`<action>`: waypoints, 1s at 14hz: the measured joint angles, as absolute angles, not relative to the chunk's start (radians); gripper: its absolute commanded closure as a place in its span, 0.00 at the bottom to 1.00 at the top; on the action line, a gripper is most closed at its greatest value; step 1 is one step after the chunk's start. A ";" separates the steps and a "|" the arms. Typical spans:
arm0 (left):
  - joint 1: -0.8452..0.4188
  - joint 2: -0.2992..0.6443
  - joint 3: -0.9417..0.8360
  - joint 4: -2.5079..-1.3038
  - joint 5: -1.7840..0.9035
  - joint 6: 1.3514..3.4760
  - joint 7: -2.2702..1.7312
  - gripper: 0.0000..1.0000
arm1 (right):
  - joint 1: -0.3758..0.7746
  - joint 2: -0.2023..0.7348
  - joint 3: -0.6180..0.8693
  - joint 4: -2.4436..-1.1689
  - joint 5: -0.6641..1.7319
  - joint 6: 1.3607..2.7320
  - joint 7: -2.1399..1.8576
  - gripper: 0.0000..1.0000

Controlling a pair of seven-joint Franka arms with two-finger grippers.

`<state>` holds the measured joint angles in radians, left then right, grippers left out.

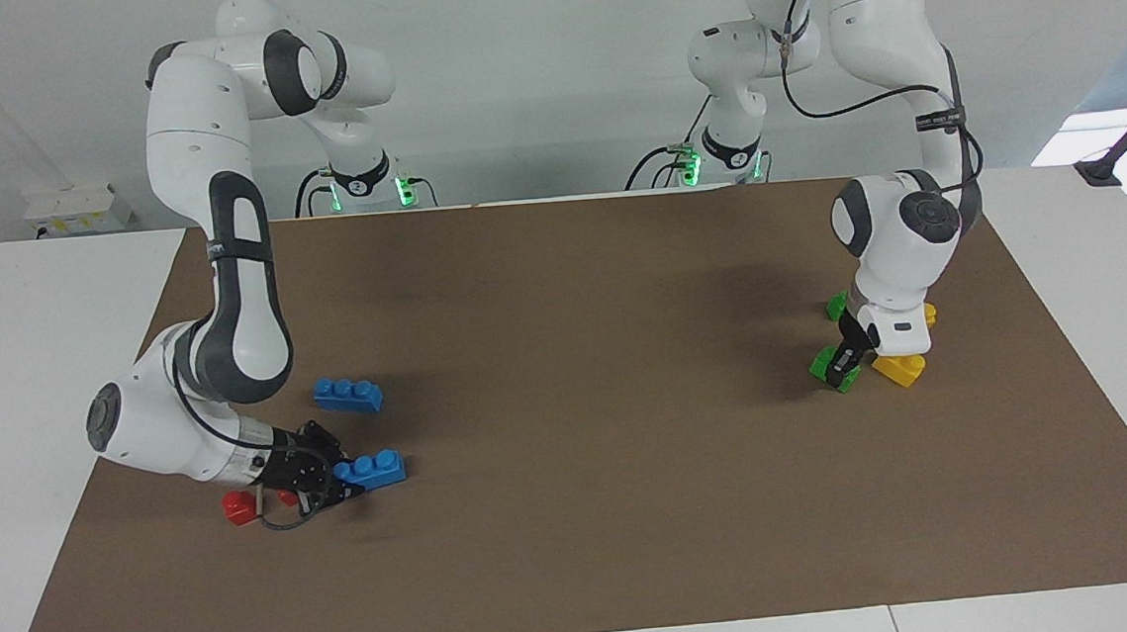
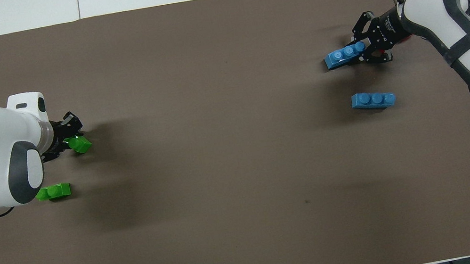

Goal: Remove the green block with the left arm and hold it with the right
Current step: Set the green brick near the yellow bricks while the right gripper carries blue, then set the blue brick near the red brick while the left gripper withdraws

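Right claw [image 1: 337, 485]: low over the brown mat toward the right arm's end of the counter [image 1: 560, 554], closed on one end of a blue three-stud brick [image 1: 372, 468] — a red piece [image 1: 237, 505] lies just beside it.
Second blue brick [image 1: 348, 394]: loose on the mat, nearer to the robots than the held one.
Left claw [image 1: 845, 364]: down at the mat toward the left arm's end, fingers around the green block [image 1: 830, 363]; they are opening to let it go, the block tilted.
Other green block [image 2: 54, 192]: nearer to the robots, apart from the claw.
Yellow bricks: one [image 1: 899, 367] just beside the tilted green block, another [image 1: 928, 313] mostly hidden by the arm.
Step in hand: judged to be the left arm letting go of the green block.
Doing it well: lift straight and slowly — open the fingers fully so the tilted block stays put, and clear the yellow brick before travelling.
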<state>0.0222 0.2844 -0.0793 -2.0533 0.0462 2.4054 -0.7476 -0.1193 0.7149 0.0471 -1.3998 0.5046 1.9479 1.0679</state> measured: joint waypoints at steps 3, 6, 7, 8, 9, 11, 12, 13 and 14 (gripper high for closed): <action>0.022 0.285 -0.079 -2.059 0.046 2.408 -0.732 0.00 | -0.121 0.707 0.047 -1.415 0.504 1.964 1.061 0.11; 0.028 0.283 -0.079 -2.058 0.046 2.410 -0.730 0.00 | -0.120 0.697 0.050 -1.452 0.504 2.003 0.953 0.00; 0.031 0.280 -0.079 -2.056 0.046 2.410 -0.729 0.00 | -0.120 0.691 0.052 -1.455 0.504 2.003 0.937 0.00; 0.033 0.272 -0.079 -2.051 0.046 2.409 -0.727 0.00 | -0.119 0.680 0.053 -1.457 0.504 2.001 0.931 0.00; 0.034 0.262 -0.079 -2.041 0.046 2.402 -0.726 0.00 | -0.118 0.664 0.055 -1.457 0.504 1.996 0.930 0.00; 0.034 0.241 -0.080 -1.988 0.047 2.335 -0.697 0.00 | -0.114 0.617 0.055 -1.457 0.504 1.969 0.929 0.00; 0.034 0.232 -0.081 -1.941 0.047 2.264 -0.649 0.00 | -0.109 0.590 0.055 -1.458 0.498 1.956 0.929 0.00; 0.034 0.224 -0.081 -1.884 0.047 2.177 -0.585 0.00 | -0.103 0.562 0.055 -1.460 0.476 1.948 0.929 0.00; 0.034 0.218 -0.081 -1.828 0.047 2.093 -0.518 0.00 | -0.098 0.537 0.055 -1.463 0.453 1.944 0.929 0.00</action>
<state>0.0340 0.2179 -0.0807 -1.8278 0.0467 2.0932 -0.5179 -0.0976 0.5367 0.0554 -1.4630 0.4530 1.9442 0.9291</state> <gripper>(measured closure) 0.000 0.000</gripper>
